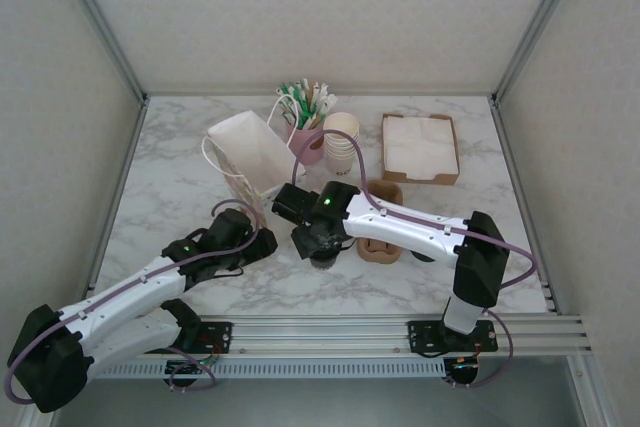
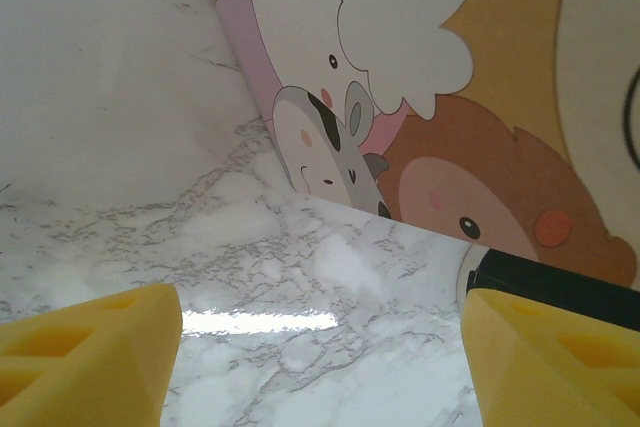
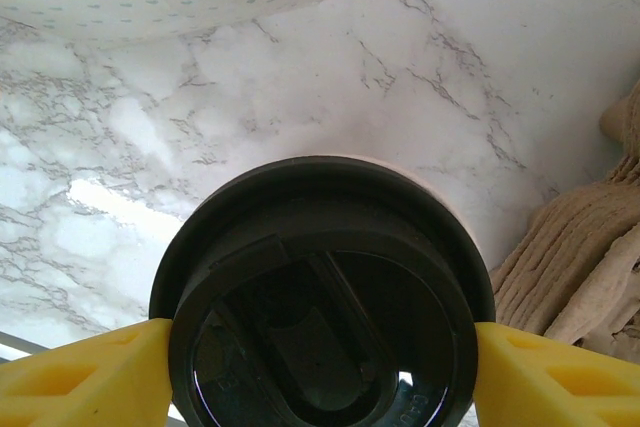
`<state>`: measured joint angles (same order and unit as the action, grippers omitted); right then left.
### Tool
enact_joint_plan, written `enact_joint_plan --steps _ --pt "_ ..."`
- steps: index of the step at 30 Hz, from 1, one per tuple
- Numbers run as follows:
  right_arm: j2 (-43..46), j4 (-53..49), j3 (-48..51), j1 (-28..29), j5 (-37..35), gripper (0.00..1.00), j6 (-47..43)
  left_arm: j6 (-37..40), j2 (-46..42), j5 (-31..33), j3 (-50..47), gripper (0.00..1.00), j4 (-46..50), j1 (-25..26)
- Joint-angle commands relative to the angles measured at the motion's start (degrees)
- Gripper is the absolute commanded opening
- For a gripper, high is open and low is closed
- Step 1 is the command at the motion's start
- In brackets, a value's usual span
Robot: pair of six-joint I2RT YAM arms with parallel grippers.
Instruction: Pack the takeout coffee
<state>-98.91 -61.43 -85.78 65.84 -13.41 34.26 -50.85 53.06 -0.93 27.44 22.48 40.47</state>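
Yellow fingers of the right end effector pressed against both sides of the round black plastic lid on the takeout coffee, a small cream paper cup, grasping it near the middle of the white marble tabletop. Just to its right lay a brown moulded-pulp cup carrier. To its left the left end effector was released, with bare marble between its fingers, facing a white paper bag printed with cartoon animals. Farther back stood a stack of cream cups and a brown tray of white napkins.
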Motion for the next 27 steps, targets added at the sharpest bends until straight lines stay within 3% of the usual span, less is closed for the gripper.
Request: enact_joint_plan --steps 1,19,27 --pt "-0.61 0.17 1.79 0.68 -1.13 0.74 0.52 -0.48 0.26 0.96 1.39 0.73 -0.42 0.71" --pt "-0.27 -2.01 3.78 0.65 -4.16 0.74 2.23 -0.78 0.37 1.19 1.40 0.73 -0.51 1.10" --pt "-0.40 -0.28 7.96 0.57 0.31 0.72 5.97 -0.57 0.94 1.19 1.91 0.73 -0.36 1.31"
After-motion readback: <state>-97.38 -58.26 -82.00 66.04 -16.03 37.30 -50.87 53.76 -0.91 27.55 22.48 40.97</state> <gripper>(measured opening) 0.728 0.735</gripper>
